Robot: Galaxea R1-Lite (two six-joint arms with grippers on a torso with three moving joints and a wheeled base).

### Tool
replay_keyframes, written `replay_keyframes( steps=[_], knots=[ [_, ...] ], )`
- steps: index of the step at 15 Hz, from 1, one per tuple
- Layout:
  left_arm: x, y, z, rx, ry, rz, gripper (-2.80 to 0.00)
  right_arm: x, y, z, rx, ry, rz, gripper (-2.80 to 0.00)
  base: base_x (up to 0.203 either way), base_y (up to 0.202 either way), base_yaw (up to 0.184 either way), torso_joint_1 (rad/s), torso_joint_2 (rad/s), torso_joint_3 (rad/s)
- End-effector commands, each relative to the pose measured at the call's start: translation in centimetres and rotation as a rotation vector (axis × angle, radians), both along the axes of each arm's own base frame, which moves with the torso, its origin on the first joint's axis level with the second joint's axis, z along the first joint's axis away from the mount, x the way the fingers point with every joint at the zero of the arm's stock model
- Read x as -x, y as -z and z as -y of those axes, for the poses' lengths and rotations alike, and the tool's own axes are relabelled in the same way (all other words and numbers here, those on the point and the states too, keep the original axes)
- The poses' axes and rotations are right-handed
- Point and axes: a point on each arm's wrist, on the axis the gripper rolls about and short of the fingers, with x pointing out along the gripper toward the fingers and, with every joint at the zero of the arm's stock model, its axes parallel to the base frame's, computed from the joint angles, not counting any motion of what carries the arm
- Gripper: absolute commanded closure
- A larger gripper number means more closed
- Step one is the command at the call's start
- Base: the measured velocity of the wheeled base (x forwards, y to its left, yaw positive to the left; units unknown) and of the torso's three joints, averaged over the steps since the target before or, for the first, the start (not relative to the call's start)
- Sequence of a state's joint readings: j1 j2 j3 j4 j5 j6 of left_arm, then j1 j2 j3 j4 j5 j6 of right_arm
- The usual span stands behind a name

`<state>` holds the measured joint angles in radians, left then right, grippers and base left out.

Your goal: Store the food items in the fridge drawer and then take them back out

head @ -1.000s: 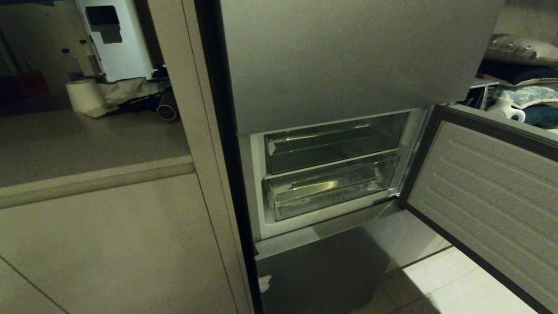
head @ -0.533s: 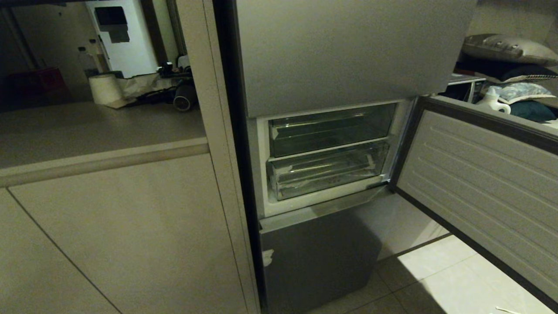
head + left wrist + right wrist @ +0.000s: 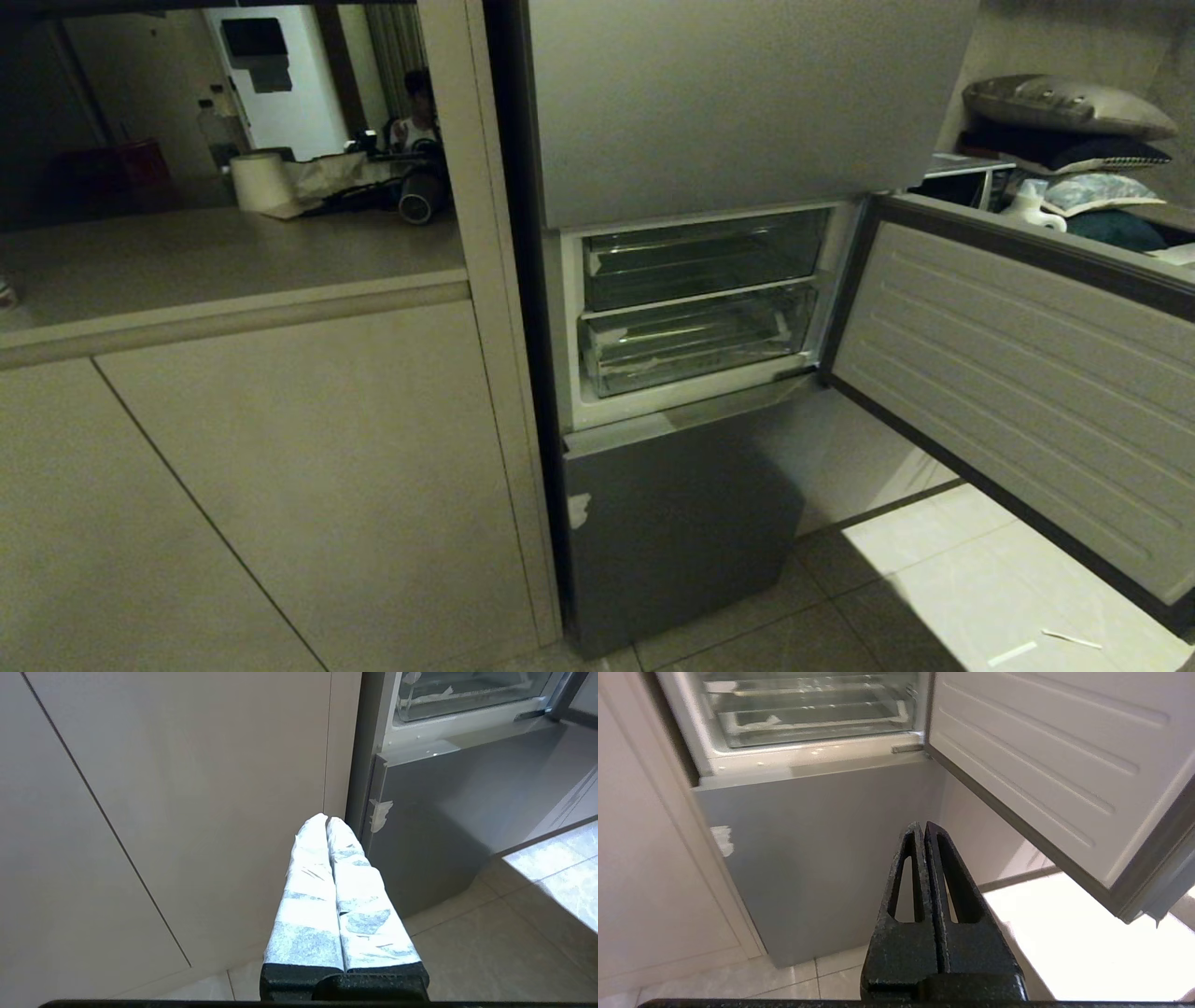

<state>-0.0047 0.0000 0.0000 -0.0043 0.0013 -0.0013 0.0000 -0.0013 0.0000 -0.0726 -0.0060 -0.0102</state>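
A: Is any food visible?
B: None — the fridge drawer point(image 3: 695, 343) sits lowest in the open compartment, its contents hard to make out, long axis running across the fridge.
A: Anything around it?
B: The open door point(image 3: 1008, 373) stands right of the drawer, the smoky bin point(image 3: 700, 261) directly above.
A: End effectors?
B: Left end effector point(image 3: 326, 820) and right end effector point(image 3: 921, 825) — fingers pressed together, empty, below the drawer.

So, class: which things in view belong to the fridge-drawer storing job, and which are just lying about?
Belongs to the job:
- fridge drawer, lower clear bin, pushed in
- open fridge door
- left gripper and right gripper, both shut and empty

Just lying about:
- paper roll
- white jug
- pillow
- upper clear bin
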Motion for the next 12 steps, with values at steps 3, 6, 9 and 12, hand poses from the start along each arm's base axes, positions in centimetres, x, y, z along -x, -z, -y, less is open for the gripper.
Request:
replay_keyframes(
  steps=[3,6,9,12],
  knots=[
    [0.0,0.0,0.0,0.0,0.0,-0.001,0.0,0.2,-2.9,0.1,-0.014,0.064,0.005,0.0,0.0,0.0,0.0,0.0,0.0,0.0],
    [0.0,0.0,0.0,0.0,0.0,-0.001,0.0,-2.2,-8.3,0.3,-0.053,0.158,-0.093,0.0,0.0,0.0,0.0,0.0,0.0,0.0],
    [0.0,0.0,0.0,0.0,0.0,-0.001,0.0,-5.8,-13.4,0.7,-0.173,0.269,-0.127,0.0,0.0,0.0,0.0,0.0,0.0,0.0],
    [0.0,0.0,0.0,0.0,0.0,-0.001,0.0,-9.0,-16.3,3.0,-0.289,0.497,-0.09,0.0,0.0,0.0,0.0,0.0,0.0,0.0]
  ],
)
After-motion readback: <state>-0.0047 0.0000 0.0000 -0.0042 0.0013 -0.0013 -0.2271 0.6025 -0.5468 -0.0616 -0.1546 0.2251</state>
